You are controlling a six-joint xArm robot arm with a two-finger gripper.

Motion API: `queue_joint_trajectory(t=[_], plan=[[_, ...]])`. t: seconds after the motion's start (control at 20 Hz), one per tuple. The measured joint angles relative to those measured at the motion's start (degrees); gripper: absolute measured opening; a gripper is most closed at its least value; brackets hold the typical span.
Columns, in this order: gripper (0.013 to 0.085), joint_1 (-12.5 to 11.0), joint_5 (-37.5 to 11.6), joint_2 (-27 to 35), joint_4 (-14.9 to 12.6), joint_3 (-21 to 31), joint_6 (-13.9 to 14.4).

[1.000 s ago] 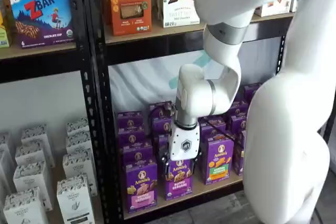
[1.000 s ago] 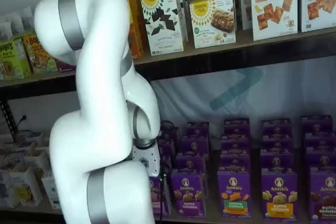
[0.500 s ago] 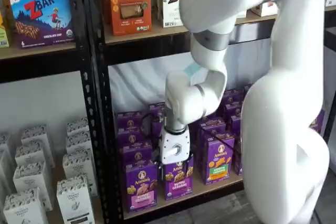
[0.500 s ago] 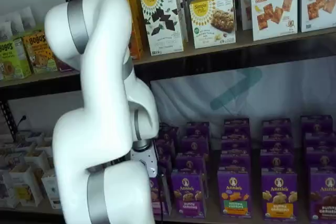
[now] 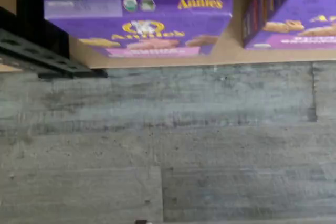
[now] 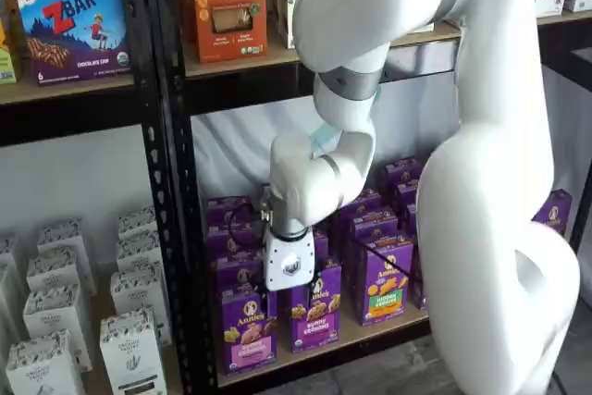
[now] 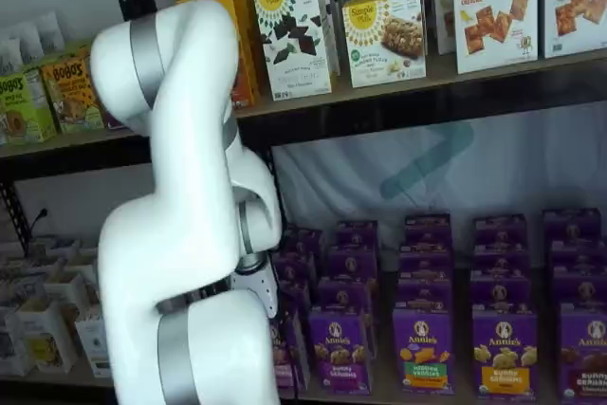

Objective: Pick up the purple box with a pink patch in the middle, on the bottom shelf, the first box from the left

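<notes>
The purple box with the pink patch [image 6: 247, 326] stands upright at the left front of the bottom shelf [image 6: 356, 336]. The wrist view shows this box [image 5: 139, 9] from above at the board's edge [image 5: 231, 51]. My gripper [image 6: 289, 291] hangs with its white body in front of the purple rows, just right of the box and a little above it. Its fingers do not show clearly, but they are open. In a shelf view my arm [image 7: 190, 263] hides the box.
A like carton with a purple patch [image 6: 313, 314] and one with a green patch [image 6: 385, 277] stand to the right. A black rack post [image 6: 171, 228] stands left of the box. White cartons [image 6: 129, 339] fill the neighbouring bay. Grey floor [image 5: 168, 145] lies below.
The arm has swung left; the gripper has moved from in front of the purple-patch carton to beside the pink-patch box, and slightly down.
</notes>
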Motion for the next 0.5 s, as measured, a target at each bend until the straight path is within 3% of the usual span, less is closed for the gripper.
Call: queue_joint_trajectory(t=[0.25,0.5], plan=[[0.0850,-0.01,0.47,3.76,-1.59,-5.09,1.51],[0.0850,-0.66,1.53,6.98,-0.49,-10.31,-0.17]])
